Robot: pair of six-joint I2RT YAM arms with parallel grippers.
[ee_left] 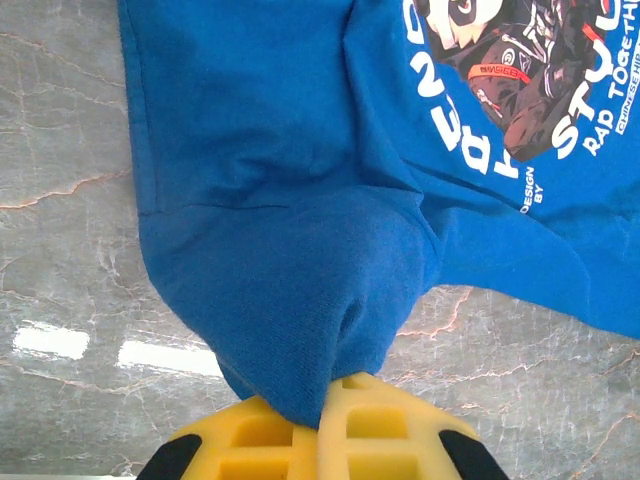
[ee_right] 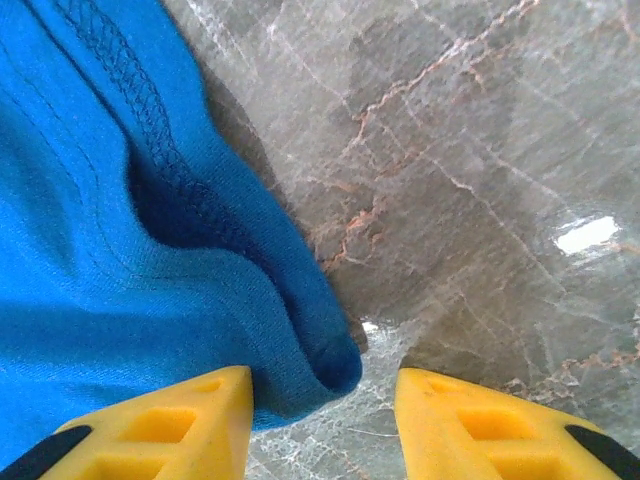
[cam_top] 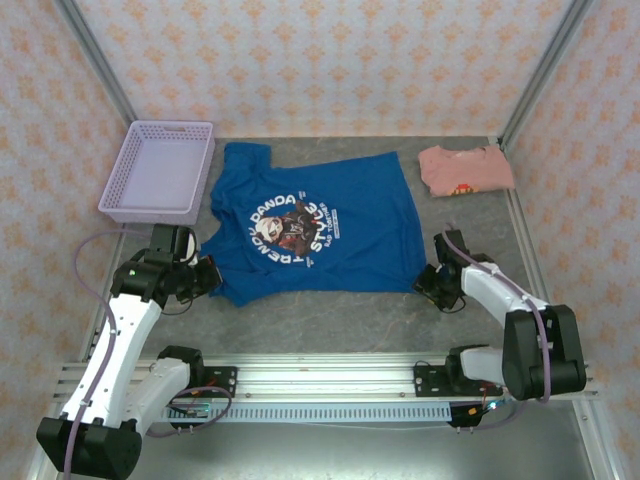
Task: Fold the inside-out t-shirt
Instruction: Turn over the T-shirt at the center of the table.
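Two grippers work the blue t-shirt point(cam_top: 350, 215), lying flat mid-frame with print up. At lower left, the left gripper point(cam_top: 210, 280) is clamped on a bunched corner. At lower right, the right gripper point(cam_top: 425, 285) stands open around the hem; if it closes too shallow, the cloth may slip out.

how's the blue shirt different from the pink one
The blue shirt is much larger and lies spread open mid-table; the pink shirt is folded small at the far right corner. The blue shirt shows a big round white print; the pink shirt has just a small mark at its near edge. The left claw pinches the blue shirt's near left corner; nothing touches the pink shirt. Both are short-sleeved tees on the table.
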